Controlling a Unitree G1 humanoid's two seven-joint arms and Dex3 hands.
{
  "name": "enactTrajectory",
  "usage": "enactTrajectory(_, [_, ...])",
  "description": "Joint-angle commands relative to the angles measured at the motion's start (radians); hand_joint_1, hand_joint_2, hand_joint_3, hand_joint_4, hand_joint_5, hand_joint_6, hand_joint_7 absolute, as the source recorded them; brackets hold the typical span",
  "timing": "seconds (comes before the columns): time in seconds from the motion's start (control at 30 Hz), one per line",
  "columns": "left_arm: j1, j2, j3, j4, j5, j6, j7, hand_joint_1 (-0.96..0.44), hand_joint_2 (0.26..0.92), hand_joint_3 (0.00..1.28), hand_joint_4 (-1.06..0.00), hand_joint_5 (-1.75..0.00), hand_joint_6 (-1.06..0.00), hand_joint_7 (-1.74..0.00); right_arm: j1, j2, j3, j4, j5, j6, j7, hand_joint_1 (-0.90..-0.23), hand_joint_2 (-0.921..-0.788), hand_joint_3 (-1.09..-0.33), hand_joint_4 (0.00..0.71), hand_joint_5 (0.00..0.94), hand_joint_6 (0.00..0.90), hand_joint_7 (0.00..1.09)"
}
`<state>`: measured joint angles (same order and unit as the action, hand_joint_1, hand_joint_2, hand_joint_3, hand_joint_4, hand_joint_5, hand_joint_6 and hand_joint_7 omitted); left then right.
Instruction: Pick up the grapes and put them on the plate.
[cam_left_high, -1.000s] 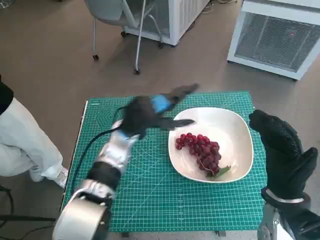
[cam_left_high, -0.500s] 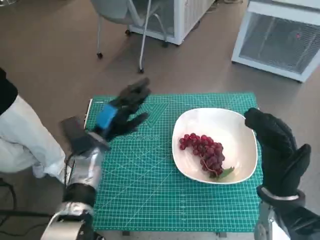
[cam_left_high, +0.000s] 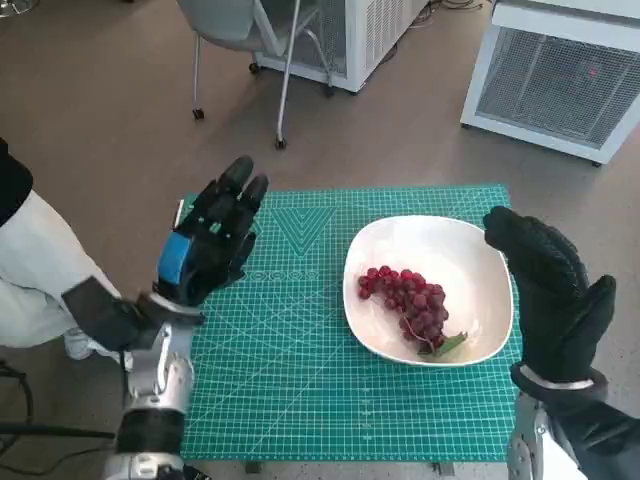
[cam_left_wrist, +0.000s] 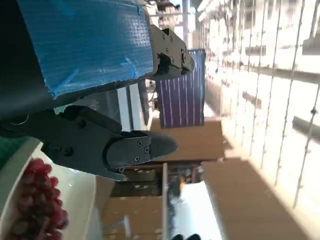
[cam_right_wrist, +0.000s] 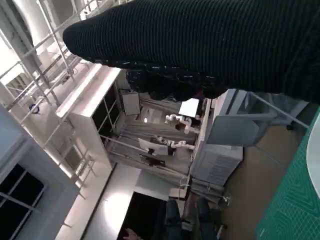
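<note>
The left hand (cam_left_high: 208, 250) is raised above the green cutting mat (cam_left_high: 300, 400), fingers spread, holding nothing. The right hand (cam_left_high: 552, 290) stands upright just beside the plate's right rim, fingers extended, also empty. The grapes (cam_left_high: 408, 303) lie inside the white plate (cam_left_high: 440, 240), well apart from the left hand. Judgement: the cluster is light, soft and easily bruised, and single berries may detach. If regrasping is required, take hold at the stem near the green leaf (cam_left_high: 447, 346), or cup the bunch from beneath without squeezing.
</note>
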<state>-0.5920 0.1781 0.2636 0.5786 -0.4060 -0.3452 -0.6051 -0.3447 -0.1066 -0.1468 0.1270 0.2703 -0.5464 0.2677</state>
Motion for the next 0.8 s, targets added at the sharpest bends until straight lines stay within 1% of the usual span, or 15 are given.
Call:
enactTrajectory(0.03, [0.032,-0.031,0.010,-0.039,-0.030,0.005,0.011,-0.62,0.921,0.47,-0.13,0.00,-0.22,0.00,-0.005,-0.007,-0.001,0.038,0.007,0.000,0.021,-0.521,-0.921,-0.532,0.472,0.008,0.124,0.57])
enactTrajectory(0.2, [0.063,-0.069,0.005,-0.064,-0.053,0.002,0.000,-0.62,0.921,0.47,-0.12,0.00,-0.21,0.00,-0.018,-0.006,0.000,0.072,0.014,-0.019,0.041,-0.516,-0.921,-0.535,0.471,0.007,0.122,0.57])
enactTrajectory(0.43, [0.091,-0.092,0.001,-0.081,-0.080,0.016,-0.037,-0.62,0.921,0.47,-0.12,0.00,-0.22,-0.01,-0.030,-0.003,-0.005,0.119,0.018,-0.050,0.060,-0.514,-0.921,-0.535,0.466,0.003,0.120,0.57])
enactTrajectory(0.63, [0.106,-0.104,0.001,-0.076,-0.099,0.015,-0.071,-0.60,0.921,0.43,-0.13,-0.01,-0.24,-0.01,-0.031,-0.003,-0.004,0.140,0.023,-0.069,0.075,-0.513,-0.921,-0.536,0.462,0.002,0.119,0.57])
enactTrajectory(0.8, [0.115,-0.111,-0.001,-0.077,-0.097,0.008,-0.083,-0.59,0.921,0.41,-0.14,-0.01,-0.25,-0.02,-0.030,-0.007,-0.006,0.148,0.028,-0.078,0.084,-0.514,-0.921,-0.538,0.455,0.000,0.116,0.58])
